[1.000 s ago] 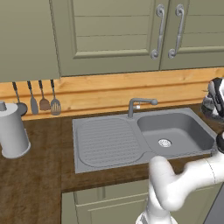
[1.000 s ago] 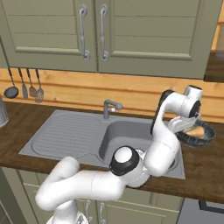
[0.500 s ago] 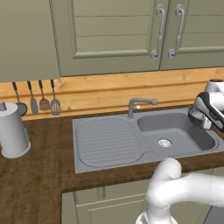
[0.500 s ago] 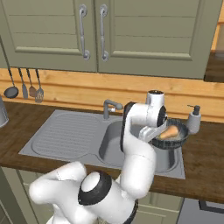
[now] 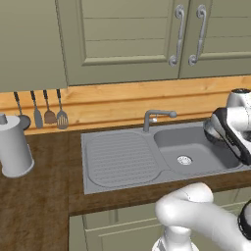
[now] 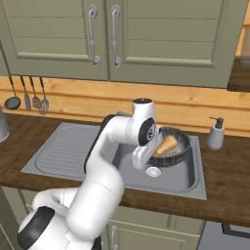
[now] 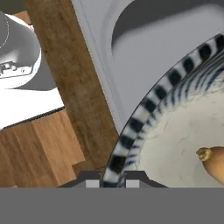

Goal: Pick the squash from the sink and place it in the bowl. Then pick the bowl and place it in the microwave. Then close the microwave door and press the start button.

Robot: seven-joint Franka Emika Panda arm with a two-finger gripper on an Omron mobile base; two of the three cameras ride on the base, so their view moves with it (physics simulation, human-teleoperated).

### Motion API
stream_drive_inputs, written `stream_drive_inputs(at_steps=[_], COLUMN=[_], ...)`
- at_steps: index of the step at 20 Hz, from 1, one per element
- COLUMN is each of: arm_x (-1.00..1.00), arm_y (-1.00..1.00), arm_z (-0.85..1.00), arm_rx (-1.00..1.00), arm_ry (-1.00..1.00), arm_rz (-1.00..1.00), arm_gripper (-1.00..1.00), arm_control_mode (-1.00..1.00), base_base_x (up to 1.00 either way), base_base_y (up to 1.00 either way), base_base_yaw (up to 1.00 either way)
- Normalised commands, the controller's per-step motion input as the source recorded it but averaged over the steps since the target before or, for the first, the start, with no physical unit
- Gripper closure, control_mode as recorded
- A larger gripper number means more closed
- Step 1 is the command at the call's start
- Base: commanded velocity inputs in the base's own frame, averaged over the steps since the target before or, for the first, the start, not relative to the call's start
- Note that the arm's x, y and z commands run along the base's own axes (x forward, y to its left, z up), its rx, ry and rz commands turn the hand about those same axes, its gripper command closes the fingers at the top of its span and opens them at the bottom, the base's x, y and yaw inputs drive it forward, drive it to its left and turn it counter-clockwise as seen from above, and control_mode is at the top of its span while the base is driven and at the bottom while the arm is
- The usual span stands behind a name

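My gripper (image 6: pixel 154 152) is shut on the near rim of the dark striped bowl (image 6: pixel 177 146), which hangs tilted over the basin of the grey sink (image 6: pixel 63 146). The tan-orange squash (image 6: pixel 166 144) lies inside the bowl. In the hand view, the bowl's rim (image 7: pixel 144 113) runs down between my fingertips (image 7: pixel 91 180), and the squash (image 7: pixel 214 162) rests on the pale inside at the right. From the left base view, my hand covers most of the bowl (image 5: pixel 211 128) at the right end of the sink (image 5: pixel 117 157). The microwave and its door are out of view.
The faucet (image 5: pixel 157 117) rises behind the basin. A soap dispenser (image 6: pixel 215 134) stands on the wooden counter right of the sink. Utensils (image 5: pixel 44 112) hang on the back wall, and a white canister (image 5: pixel 13 147) stands at the far left. Cabinet doors hang overhead.
The arm has swung the bowl, squash inside, leftward from over the right counter to above the sink basin. The grip has stayed the same.
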Motion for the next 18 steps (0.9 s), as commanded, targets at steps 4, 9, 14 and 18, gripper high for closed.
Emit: stream_drive_inputs(at_steps=[4,9,14,18], arm_x=[-0.65,-0.32,0.00,0.00], arm_y=[0.63,0.78,0.73,0.60], arm_z=[0.62,0.51,0.31,0.16], arm_rx=[-0.01,0.00,0.01,0.06], arm_ry=[-0.06,-0.06,0.06,0.09], arm_rz=[0.18,0.08,0.13,0.14], arm_gripper=[1.00,1.00,1.00,1.00], arm_control_mode=[-1.00,-1.00,-1.00,-1.00], base_base_x=[0.00,0.00,0.00,0.00], base_base_y=[0.00,0.00,0.00,0.00], base_base_yaw=[0.00,0.00,0.00,0.00])
